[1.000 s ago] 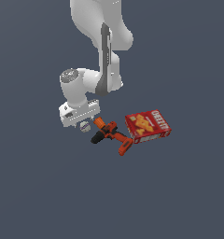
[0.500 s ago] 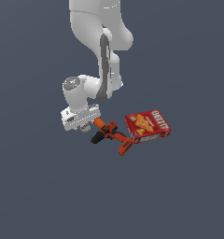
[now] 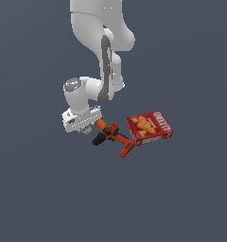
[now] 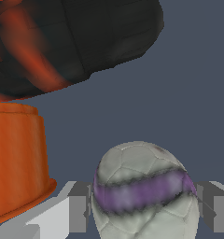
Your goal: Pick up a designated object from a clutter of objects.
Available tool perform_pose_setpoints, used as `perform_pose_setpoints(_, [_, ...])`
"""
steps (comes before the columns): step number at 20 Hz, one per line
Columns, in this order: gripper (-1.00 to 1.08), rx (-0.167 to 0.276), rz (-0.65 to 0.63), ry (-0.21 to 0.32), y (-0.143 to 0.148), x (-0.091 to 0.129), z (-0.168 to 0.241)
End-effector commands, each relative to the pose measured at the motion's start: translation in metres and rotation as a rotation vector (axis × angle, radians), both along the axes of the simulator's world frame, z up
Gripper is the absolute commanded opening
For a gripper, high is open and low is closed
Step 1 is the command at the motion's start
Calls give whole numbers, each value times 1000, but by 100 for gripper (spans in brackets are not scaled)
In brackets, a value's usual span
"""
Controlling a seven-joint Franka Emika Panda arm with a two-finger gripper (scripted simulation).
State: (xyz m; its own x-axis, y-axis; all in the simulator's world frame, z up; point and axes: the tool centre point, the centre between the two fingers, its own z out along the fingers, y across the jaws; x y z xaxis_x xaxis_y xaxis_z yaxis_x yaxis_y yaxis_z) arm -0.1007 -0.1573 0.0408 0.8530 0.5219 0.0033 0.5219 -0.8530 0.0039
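Since a second ago the arm [image 3: 103, 71] has sunk a little; its gripper [image 3: 83, 129] now sits low at centre left of the exterior view, touching the upper-left end of the tool [image 3: 111, 137]. Tool and red box [image 3: 150, 128] have not moved.

The ball [image 4: 144, 193] is mostly hidden under the gripper in the exterior view. In the wrist view it fills the space between the two fingers [image 4: 76, 212], which stand apart on either side of it; whether they press it cannot be told. Being round, the ball has no long axis; its purple band runs across from finger to finger. The tool lies just beside it.
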Motion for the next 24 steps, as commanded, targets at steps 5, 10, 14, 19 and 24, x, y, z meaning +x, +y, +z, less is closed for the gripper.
perform_pose_setpoints(5, [-100, 0, 0, 0, 0, 0, 1])
perform_pose_setpoints(10, [-100, 0, 0, 0, 1, 5, 11])
perform_pose_setpoints(14, [-100, 0, 0, 1, 2, 11, 27])
perform_pose_setpoints(19, [-100, -1, 0, 1, 4, 24, 58])
perform_pose_setpoints(24, [-100, -2, -1, 2, 6, 40, 99])
